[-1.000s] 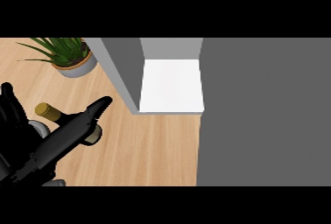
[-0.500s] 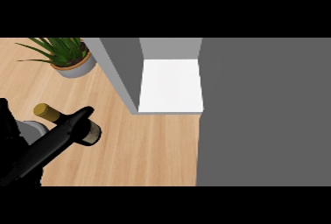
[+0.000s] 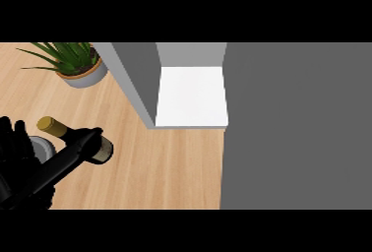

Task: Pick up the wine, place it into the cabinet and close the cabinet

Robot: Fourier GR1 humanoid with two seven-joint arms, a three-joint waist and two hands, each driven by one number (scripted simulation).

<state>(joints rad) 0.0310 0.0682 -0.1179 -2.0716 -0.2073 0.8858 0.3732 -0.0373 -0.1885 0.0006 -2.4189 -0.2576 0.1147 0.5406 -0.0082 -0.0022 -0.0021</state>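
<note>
Left hand [image 3: 20,165] is seen at the lower-left edge, laid against the wine bottle [image 3: 51,124]; whether it is spread or closed round it cannot be told. The gold-capped bottle is found on the light wooden counter [image 3: 167,170], left of the open grey cabinet [image 3: 134,83] with its white floor. A potted plant [image 3: 76,66] is set at the upper left.

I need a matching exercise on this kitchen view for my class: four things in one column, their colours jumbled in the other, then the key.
Things:
1. plant's leaves
2. wine bottle's cap
3. cabinet shelf
4. left hand

Colours:
a. white
b. black
c. green
d. gold

Pairs: 1-c, 2-d, 3-a, 4-b
</note>
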